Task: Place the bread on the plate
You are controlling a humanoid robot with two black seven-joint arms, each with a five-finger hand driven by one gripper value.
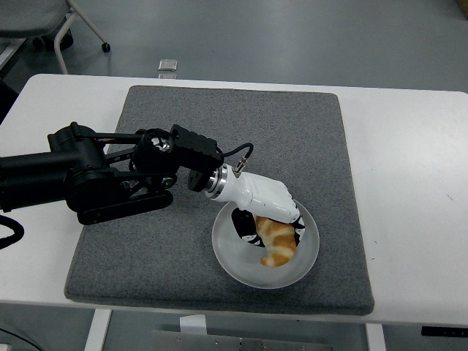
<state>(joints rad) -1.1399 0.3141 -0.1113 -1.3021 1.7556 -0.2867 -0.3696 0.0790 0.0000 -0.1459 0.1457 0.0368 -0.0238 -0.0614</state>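
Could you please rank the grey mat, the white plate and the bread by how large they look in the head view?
1. grey mat
2. white plate
3. bread, held in the left hand and partly hidden by it, yet clearly the smallest.
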